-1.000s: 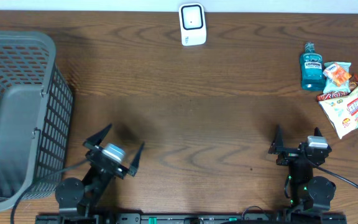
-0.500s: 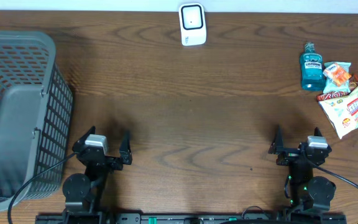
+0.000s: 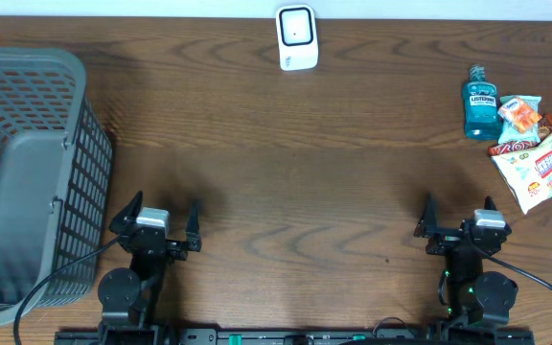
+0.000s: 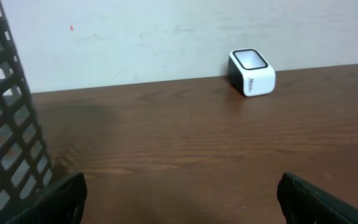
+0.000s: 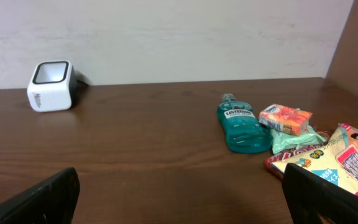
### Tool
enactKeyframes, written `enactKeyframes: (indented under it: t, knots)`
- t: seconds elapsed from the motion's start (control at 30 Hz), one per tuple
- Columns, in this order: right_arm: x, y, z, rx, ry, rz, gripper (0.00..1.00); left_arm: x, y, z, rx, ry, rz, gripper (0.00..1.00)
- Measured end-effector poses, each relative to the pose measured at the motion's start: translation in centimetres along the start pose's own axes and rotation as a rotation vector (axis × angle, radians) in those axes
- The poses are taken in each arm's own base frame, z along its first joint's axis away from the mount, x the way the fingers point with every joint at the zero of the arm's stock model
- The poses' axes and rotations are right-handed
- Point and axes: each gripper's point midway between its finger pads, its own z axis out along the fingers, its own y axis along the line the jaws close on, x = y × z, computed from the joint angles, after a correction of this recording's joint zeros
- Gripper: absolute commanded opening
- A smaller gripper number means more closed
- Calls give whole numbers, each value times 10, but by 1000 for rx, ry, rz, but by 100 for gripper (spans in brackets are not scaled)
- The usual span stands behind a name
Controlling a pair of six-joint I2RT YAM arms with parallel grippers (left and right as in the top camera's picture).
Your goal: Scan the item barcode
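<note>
A white barcode scanner (image 3: pixel 296 36) stands at the far edge of the table, also in the left wrist view (image 4: pixel 252 71) and the right wrist view (image 5: pixel 50 85). The items lie at the far right: a teal mouthwash bottle (image 3: pixel 481 103) (image 5: pixel 242 127), a small orange packet (image 3: pixel 520 113) (image 5: pixel 284 118) and snack bags (image 3: pixel 544 163) (image 5: pixel 347 162). No barcode can be made out on them. My left gripper (image 3: pixel 164 204) (image 4: pixel 181 200) is open and empty near the front edge. My right gripper (image 3: pixel 458 206) (image 5: pixel 182 196) is open too, well short of the items.
A large grey mesh basket (image 3: pixel 27 172) fills the left end of the table, its wall (image 4: pixel 5 124) close beside my left gripper. A pale wall runs behind the table's far edge.
My left gripper has swung from a tilt toward the right to pointing straight at the far edge, shifting a little left. The right arm and the items have not moved.
</note>
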Motion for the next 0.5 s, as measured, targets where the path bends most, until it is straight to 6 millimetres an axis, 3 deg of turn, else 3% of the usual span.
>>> enactKeyframes:
  t: [0.5]
  knots:
    - [0,0,0,0,0,0,99,2,12,0,-68,2,-170,98]
